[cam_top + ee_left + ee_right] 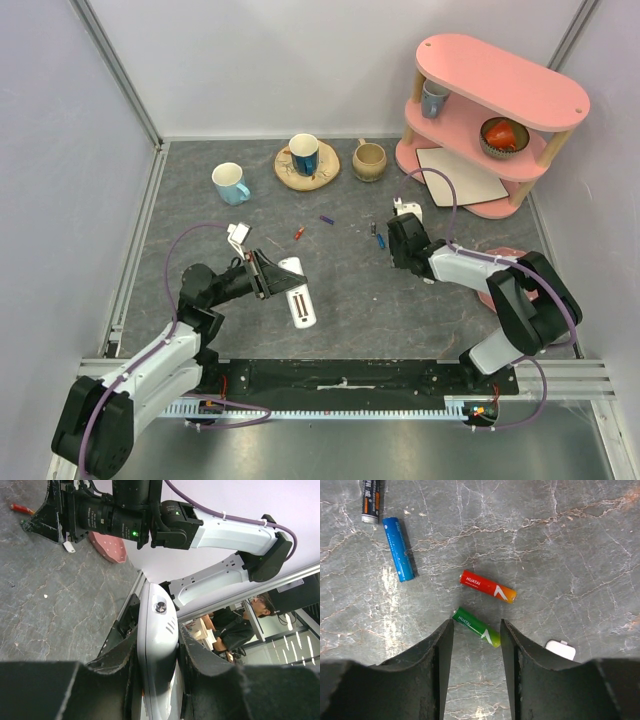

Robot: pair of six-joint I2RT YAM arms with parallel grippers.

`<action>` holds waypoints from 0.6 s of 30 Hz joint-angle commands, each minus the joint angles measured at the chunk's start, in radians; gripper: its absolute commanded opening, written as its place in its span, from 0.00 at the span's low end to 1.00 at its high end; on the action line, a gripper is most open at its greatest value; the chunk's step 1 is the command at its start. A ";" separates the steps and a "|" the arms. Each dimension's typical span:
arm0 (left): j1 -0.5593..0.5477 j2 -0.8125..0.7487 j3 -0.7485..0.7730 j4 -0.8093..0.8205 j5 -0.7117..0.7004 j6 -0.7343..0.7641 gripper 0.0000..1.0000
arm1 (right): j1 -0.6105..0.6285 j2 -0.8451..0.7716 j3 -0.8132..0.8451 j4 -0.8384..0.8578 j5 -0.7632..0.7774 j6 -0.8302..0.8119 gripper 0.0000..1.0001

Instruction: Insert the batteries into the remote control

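My left gripper (268,275) is shut on the white remote control (300,295) and holds it off the table; in the left wrist view the remote (159,615) stands edge-on between the jaws (159,636). My right gripper (400,238) is open, low over the table. In the right wrist view its jaws (476,630) straddle a green battery (476,626) lying on the table. A red-orange battery (487,586), a blue one (398,549) and a black one (371,500) lie just beyond. A red battery (299,233) and a purple one (326,219) lie mid-table.
A small white cover piece (560,650) lies to the right of my right fingers. At the back stand a blue-and-white mug (231,183), a mug on a wooden coaster (305,155), a tan cup (369,160) and a pink shelf (490,120). A pink dish (497,262) lies under my right arm.
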 commanded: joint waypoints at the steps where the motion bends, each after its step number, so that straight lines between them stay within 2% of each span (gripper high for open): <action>1: 0.005 -0.008 0.020 0.016 -0.018 0.040 0.02 | -0.004 0.008 0.004 0.023 -0.019 -0.010 0.48; 10: 0.005 0.012 0.026 0.021 -0.020 0.040 0.02 | -0.002 -0.013 -0.016 0.004 -0.041 0.004 0.40; 18: 0.005 0.005 0.014 0.025 -0.021 0.029 0.02 | -0.002 -0.016 -0.035 -0.003 -0.071 0.013 0.28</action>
